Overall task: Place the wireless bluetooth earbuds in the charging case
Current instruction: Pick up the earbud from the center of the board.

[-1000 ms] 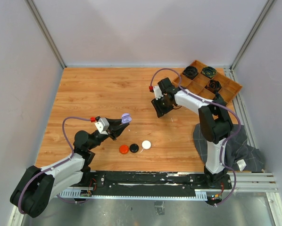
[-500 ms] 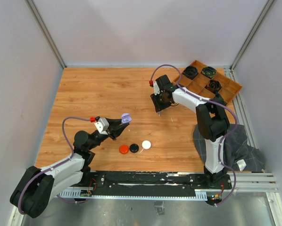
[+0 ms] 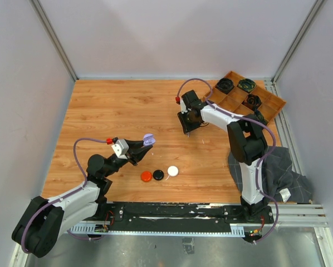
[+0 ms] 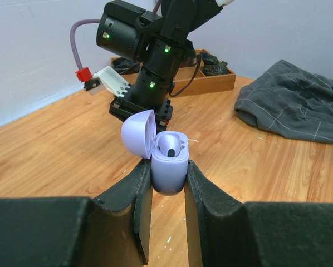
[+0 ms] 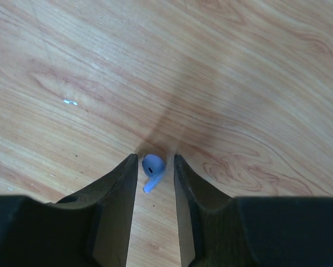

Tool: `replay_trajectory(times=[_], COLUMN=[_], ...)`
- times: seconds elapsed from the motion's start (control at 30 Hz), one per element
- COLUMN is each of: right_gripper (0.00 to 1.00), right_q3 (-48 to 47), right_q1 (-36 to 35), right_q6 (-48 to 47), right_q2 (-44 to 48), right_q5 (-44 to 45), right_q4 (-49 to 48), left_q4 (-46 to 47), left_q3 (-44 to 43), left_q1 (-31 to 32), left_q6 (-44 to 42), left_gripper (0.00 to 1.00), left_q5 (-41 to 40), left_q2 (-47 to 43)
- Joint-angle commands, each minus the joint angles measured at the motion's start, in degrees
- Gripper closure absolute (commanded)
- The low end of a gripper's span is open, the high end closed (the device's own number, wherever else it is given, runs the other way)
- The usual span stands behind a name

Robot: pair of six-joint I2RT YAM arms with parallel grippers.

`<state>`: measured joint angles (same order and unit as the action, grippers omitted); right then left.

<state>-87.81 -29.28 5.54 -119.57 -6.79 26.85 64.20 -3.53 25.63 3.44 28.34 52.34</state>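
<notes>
Left gripper (image 4: 166, 169): clamped on the lower body of the charging case (image 4: 169, 158), which it holds upright above the table (image 3: 111, 111). Lid (image 4: 137, 133) hinged open to the left. One pale purple seated earbud (image 4: 169, 146) sits in a well; the neighbouring well is hidden behind the lid, so I cannot tell whether it is free.

Right gripper (image 5: 155, 157): down at the wood, to the right of the case and a little beyond it. Jaws narrow but not gripping; they flank the loose earbud (image 5: 152, 166) with a sliver of wood showing on each side.

Loose earbud: lying flat on the table, rounded head away from the wrist camera, short stem pointing back between the fingers.

Handling, as I judge it:
- Very light; a nudge from one finger would skate it across the smooth wood.
- Hard glossy plastic, stiff, likely slippery under the pads. Not fragile at this grip.
- The rounded head tends to squirt out when pinched off-centre.
- Best hold: across the widest part of the head, both pads meeting it together, stem left free for the well.
- Seating needs the stem lined up with the case opening.

Three small discs (image 3: 158, 174) lie on the near side of the case, untouched.
</notes>
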Motion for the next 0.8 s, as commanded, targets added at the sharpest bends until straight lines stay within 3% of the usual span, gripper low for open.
replay_trajectory(times=[0.0, 0.77], right_gripper=[0.67, 0.77], right_q3=[-1.4, -1.4], right_q1=[-2.2, -3.8], right_q6=[0.5, 0.7], right_q2=[-1.9, -1.7], right_q5=[3.3, 6.4], right_q4=[1.9, 7.1], left_q4=[2.4, 2.6], left_q3=[-1.2, -1.6], left_q1=[-0.3, -0.3], left_q6=[0.0, 0.3], left_gripper=[1.00, 1.00], left_q5=[0.1, 0.5], left_q2=[-0.2, 1.2])
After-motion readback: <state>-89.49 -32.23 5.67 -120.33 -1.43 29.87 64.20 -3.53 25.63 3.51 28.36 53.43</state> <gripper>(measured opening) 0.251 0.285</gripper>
